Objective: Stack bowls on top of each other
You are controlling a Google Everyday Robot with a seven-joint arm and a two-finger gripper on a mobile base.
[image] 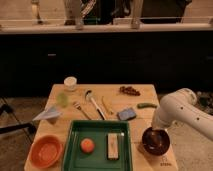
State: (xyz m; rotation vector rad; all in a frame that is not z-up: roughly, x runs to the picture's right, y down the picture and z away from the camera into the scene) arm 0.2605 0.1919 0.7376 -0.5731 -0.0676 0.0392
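Note:
The dark maroon bowl [159,144] is at the table's front right corner. My gripper [150,135] comes down from the white arm at the right and is shut on the bowl's back rim. The bowl looks slightly raised and tilted. The orange bowl [46,150] sits upright and empty at the front left corner, far from the gripper, with the green tray between the two bowls.
A green tray [96,124] at front centre holds an orange fruit [87,145] and a pale bar [114,145]. The wooden table [112,95] also carries a white cup [70,82], utensils [93,104], a blue sponge [127,114], a green pepper [146,106] and a paper plane [47,114].

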